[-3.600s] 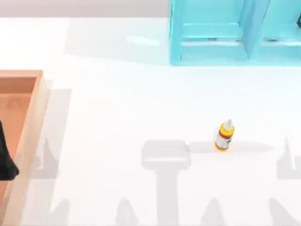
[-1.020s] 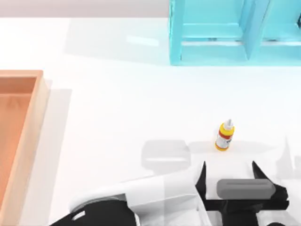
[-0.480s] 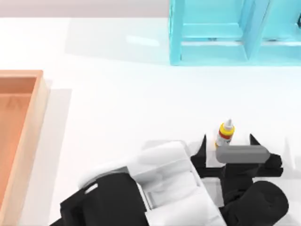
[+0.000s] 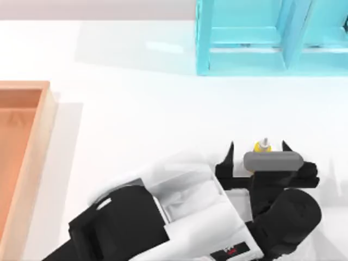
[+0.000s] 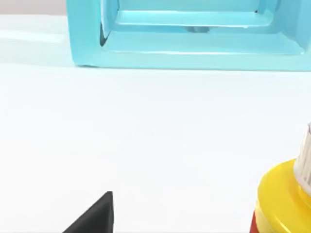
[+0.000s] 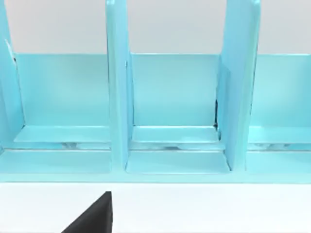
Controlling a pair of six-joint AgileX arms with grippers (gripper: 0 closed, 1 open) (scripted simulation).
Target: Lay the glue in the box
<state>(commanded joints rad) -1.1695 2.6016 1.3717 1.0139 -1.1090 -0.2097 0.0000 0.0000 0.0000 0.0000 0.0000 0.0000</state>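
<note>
Glue [image 4: 262, 146] stands upright on the white worktop [image 4: 136, 109] at right of centre, yellow body with white ribbed conical cap; its red-and-white label is mostly hidden in the top view, a red strip shows in the left wrist view, no writing legible. Left arm reaches in from the lower edge, white and black shells, wrist pointed toward the far side. Left tool [image 4: 256, 147] is spread wide with one black pointed fingertip [image 4: 229, 149] on each side of the glue, neither touching it; a grey bar on the tool covers the bottle's lower body from above. Small red marking on the arm near the bottom edge, unreadable. Left wrist view has the glue [image 5: 286, 194] close up and one black fingertip [image 5: 95, 216] apart from it. Box [image 4: 38, 141] sits at the worktop's left edge, light tan raised wooden walls, orange-brown floor, well apart from the glue. Cyan shelf unit [image 4: 272, 38] at the far right, smooth flat panels with upright dividers; right wrist view faces its compartments [image 6: 172, 116], a black fingertip [image 6: 92, 216] of the right tool in the corner, spread cannot be told.
</note>
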